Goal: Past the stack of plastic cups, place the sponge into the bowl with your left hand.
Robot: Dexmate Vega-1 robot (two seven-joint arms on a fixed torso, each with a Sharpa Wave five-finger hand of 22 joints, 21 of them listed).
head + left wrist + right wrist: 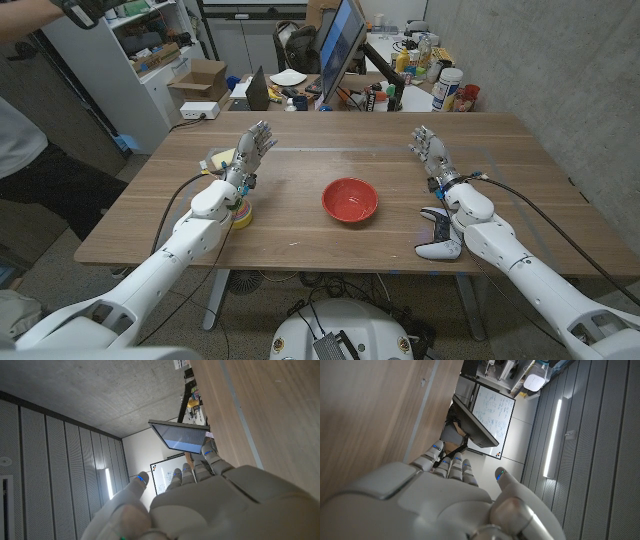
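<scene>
Your left robot hand (pixel 254 146) was open and empty, raised over the desk (pixel 300 225). The sponge (pixel 219 158) lay just left of it, half hidden, cups (pixel 240 212) nearer. Reaching blind, you risked toppling them before the bowl (pixel 350 200); right robot hand (pixel 430 150) was open too

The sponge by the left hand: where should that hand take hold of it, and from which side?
The sponge lies low on the table, partly hidden behind the left hand, with much of its pale yellow top showing. Probably best to come from above and pinch across its opposite side edges, since it lies flat. Its exact shape cannot be told.
</scene>
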